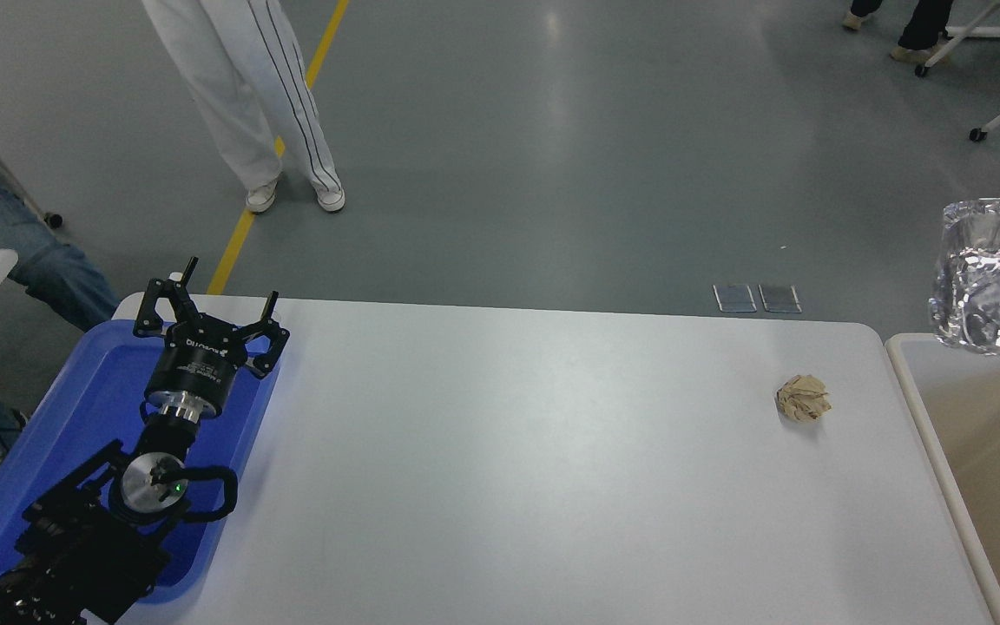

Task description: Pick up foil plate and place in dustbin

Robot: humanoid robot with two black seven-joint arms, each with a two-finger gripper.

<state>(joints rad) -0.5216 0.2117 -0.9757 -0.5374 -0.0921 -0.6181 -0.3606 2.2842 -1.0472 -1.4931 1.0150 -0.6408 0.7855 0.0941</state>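
Note:
The crinkled silver foil plate (pixel 999 273) shows at the right edge, cut off by the picture border, hanging above the far end of the beige dustbin (pixel 917 408). Only the dustbin's pale left rim and part of its tan inside show at the lower right. My right gripper is out of view past the right edge, so what holds the plate is hidden. My left gripper (pixel 209 308) is parked open and empty over the blue tray at the lower left.
A small crumpled tan paper ball (pixel 803 398) lies on the white table (pixel 509 469) near its right end. A blue tray (pixel 75 417) sits at the left under my left arm. A person's legs (pixel 248 95) stand on the floor beyond the table.

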